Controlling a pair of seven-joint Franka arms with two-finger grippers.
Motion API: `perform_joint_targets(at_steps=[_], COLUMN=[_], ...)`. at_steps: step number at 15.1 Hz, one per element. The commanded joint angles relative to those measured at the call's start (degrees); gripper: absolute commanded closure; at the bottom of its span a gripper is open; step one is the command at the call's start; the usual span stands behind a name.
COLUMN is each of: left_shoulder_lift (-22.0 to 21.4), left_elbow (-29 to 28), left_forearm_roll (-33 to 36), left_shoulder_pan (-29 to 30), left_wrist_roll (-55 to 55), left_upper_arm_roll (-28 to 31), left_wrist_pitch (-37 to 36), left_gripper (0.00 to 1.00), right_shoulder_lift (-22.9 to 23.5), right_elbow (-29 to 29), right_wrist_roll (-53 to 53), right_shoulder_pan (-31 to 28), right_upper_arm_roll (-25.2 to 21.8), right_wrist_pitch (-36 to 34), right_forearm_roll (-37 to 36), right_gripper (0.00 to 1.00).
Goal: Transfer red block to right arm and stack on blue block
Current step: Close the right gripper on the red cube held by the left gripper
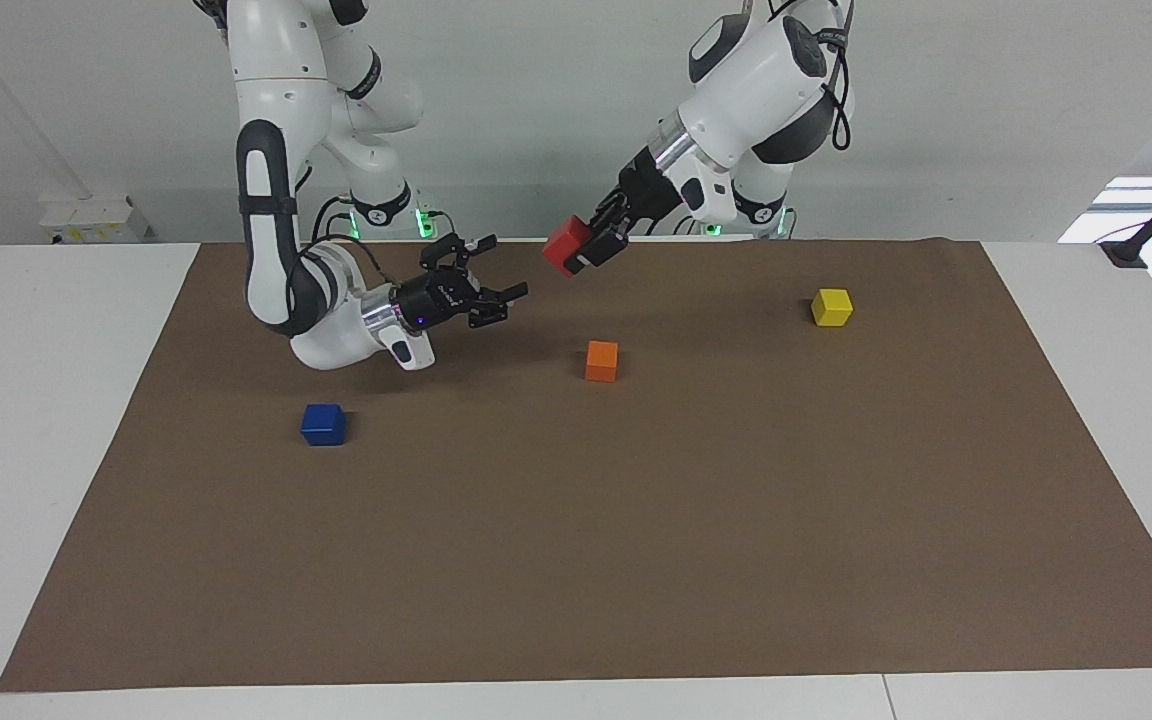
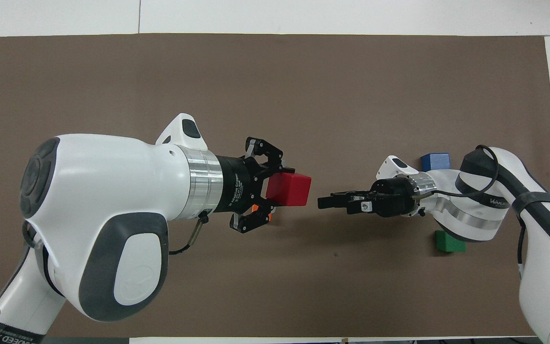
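Note:
My left gripper (image 1: 588,248) is shut on the red block (image 1: 564,244) and holds it in the air over the brown mat (image 1: 636,520), pointing toward the right arm. In the overhead view the red block (image 2: 289,189) sticks out of the left gripper (image 2: 280,188). My right gripper (image 1: 507,267) is open and empty. It points at the red block with a small gap between them, and its tip (image 2: 321,201) is level with the block. The blue block (image 1: 323,424) sits on the mat by the right arm's end, beside the right wrist (image 2: 435,161).
An orange cube (image 1: 601,360) lies on the mat under the left gripper; only a sliver (image 2: 254,208) shows from above. A yellow cube (image 1: 832,307) sits toward the left arm's end. A green cube (image 2: 449,242) lies under the right forearm.

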Motion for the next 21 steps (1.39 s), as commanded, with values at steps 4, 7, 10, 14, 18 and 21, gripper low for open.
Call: perform_joint_targets(at_steps=[4, 7, 10, 14, 18, 21], left_shoulder_lift=[-4.42, -5.56, -5.65, -5.65, -5.65, -5.65], left_elbow=[-7.73, -9.94, -9.94, -9.94, -9.94, -9.94], left_forearm_roll=[-2.46, -2.38, -2.46, -2.38, -2.46, -2.46], left_shoulder_pan=[-3.84, -4.64, -4.91, -4.91, -4.91, -4.91], left_wrist_roll=[-9.16, -9.35, -9.44, -9.35, -9.44, -9.44], left_upper_arm_roll=[0.56, 0.56, 0.56, 0.47, 0.56, 0.56], left_wrist_pitch=[9.07, 10.76, 10.76, 10.85, 10.76, 10.67], left_gripper=[1.00, 1.00, 1.00, 1.00, 1.00, 1.00], right_shoulder_lift=[1.13, 1.30, 1.30, 1.57, 1.74, 1.83], right_elbow=[-1.45, -0.31, -0.04, 0.83, 2.42, 2.42], right_wrist_roll=[-5.53, -5.44, -5.44, -5.70, -5.62, -5.62], right_shoulder_pan=[1.80, 2.67, 4.69, 6.09, 10.31, 11.02], right_upper_arm_roll=[-0.09, -0.09, -0.17, -0.17, -0.09, -0.17], right_wrist_pitch=[-4.42, -3.55, -3.28, -0.74, 2.60, 2.52], right_forearm_roll=[5.21, 8.28, 10.66, 12.05, 20.04, 21.12], right_gripper=[0.00, 0.00, 0.00, 0.00, 0.00, 0.00])
